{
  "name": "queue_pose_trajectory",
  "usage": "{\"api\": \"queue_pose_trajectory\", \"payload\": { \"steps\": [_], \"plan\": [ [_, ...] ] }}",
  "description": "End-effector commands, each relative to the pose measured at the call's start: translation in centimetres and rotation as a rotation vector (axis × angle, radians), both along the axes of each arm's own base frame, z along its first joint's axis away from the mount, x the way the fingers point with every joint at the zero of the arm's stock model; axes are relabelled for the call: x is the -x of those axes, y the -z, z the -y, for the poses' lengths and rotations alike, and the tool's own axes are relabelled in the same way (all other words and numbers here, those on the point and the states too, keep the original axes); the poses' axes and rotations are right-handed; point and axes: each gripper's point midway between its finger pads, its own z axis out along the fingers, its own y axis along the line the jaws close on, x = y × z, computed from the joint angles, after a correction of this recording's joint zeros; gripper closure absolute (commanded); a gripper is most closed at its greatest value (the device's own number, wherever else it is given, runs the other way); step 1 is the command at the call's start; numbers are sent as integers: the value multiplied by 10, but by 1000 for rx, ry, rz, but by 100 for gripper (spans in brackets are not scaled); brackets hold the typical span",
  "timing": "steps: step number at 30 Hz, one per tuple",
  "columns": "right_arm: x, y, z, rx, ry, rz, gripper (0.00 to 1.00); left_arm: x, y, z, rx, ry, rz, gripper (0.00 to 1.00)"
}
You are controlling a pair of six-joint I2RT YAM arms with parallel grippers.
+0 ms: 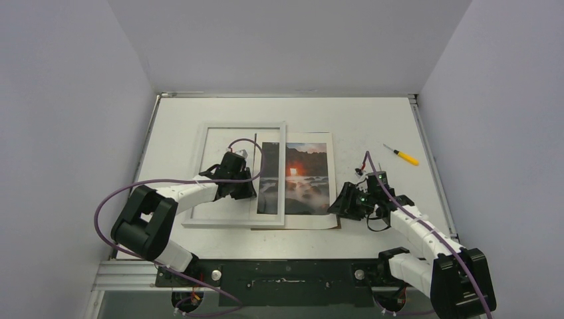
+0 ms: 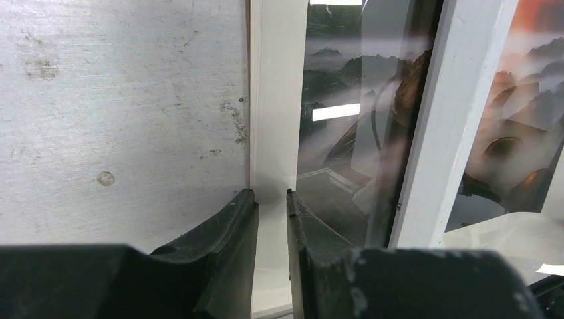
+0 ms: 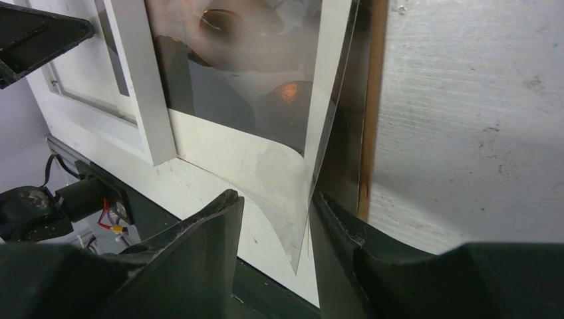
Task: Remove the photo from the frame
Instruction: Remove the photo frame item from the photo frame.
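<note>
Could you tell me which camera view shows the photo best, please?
The top view: the whole photo shows, partly under the frame. The left wrist view gives only a glary strip; the right wrist view, just its curled near corner.

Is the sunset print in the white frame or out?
Partly out: the sunset landscape print lies mostly right of the flat white rectangular frame, whose right bar crosses its left part.

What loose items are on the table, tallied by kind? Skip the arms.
Frame: 1
Photo: 1
Backing board: 1
Screwdriver: 1
Total: 4
</note>
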Motion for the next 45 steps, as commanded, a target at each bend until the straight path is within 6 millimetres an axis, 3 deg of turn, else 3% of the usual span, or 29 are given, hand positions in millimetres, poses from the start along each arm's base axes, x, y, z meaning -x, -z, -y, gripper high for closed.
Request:
{"api": "queue_pose_trajectory", "payload": {
  "steps": [1,18,20,24,30,32,36,40,45],
  "plan": [
    [-12,-17,-19,-121,-27,68,57,-8,-14,13,49,24,30,80],
    [-16,3,-17,-102,-8,37,55,-9,-21,0,25,3,42,80],
    [-19,5,-17,-95,-6,37,60,-10,-24,-1,19,2,47,80],
    [-24,5,-18,-91,-11,48,82,-10,-34,-6,4,-1,68,75],
    [-28,1,-19,-77,-28,67,90,-10,-60,-15,-20,-3,145,63],
    [-28,1,-23,-84,-44,69,94,-8,-67,-12,0,13,157,61],
    [-25,3,-37,-77,-93,66,95,-5,-75,4,50,43,177,56],
    [-26,3,-50,-59,-113,78,95,1,-81,28,81,88,198,38],
    [-30,2,-63,-76,-119,77,95,-3,-75,39,43,91,196,35]
  ]
}}
